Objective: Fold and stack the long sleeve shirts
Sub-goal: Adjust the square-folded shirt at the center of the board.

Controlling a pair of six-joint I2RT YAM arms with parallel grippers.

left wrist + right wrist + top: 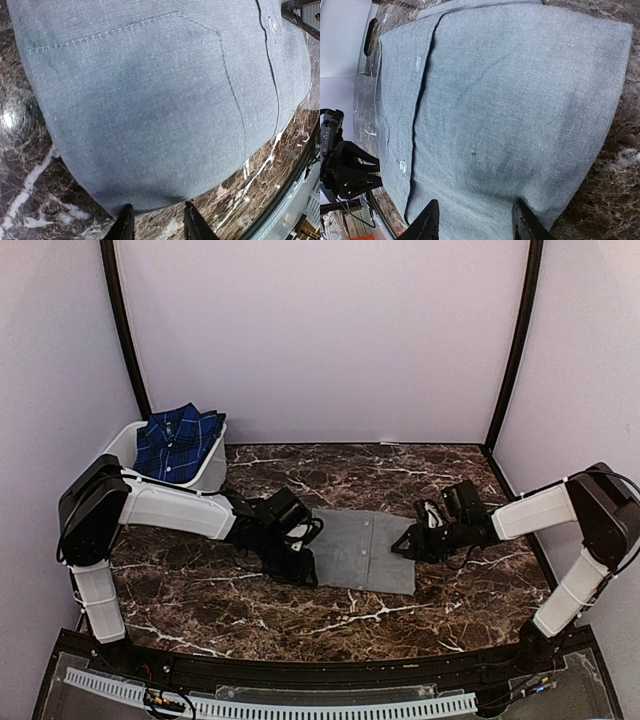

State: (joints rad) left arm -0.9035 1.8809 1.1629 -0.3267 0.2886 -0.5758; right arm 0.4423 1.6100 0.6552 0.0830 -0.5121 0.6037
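Left claw and right claw, both partly open, at edges of grey shirt; plaid shirt in white tub.

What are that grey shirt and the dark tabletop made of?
Grey shirt: woven cloth, likely cotton, matte; fine weave and stitched pocket show up close. Tabletop: looks like polished brown marble with white veins and glare spots, though it may be a printed laminate.

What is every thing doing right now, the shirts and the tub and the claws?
grey shirt: folded flat on the marble table
plaid shirt: bunched in the white tub
white tub: upright, holding the plaid shirt
left claw: partly open, at the grey shirt's edge
right claw: partly open, fingers over the grey shirt
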